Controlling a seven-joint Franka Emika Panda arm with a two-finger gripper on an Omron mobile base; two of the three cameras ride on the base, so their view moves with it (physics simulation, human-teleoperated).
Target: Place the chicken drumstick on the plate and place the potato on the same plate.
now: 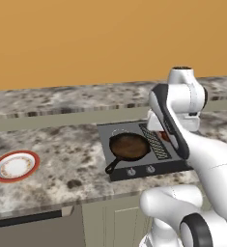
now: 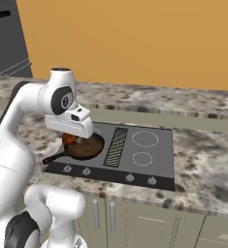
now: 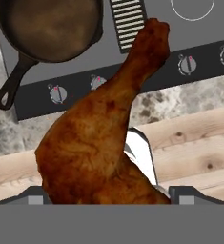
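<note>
The chicken drumstick, dark reddish-brown and glazed, is held in my gripper, which is shut on its thick end, with the bone end pointing away. The drumstick hangs over the front edge of the cooktop, and a bit of it shows under the hand. The white plate with a red rim lies on the counter far to the left, with nothing on it. The potato is out of view.
A black frying pan sits on the left burner of the dark cooktop, handle toward the front left. Control knobs line the cooktop's front. Marbled counter stretches between pan and plate. An orange wall stands behind.
</note>
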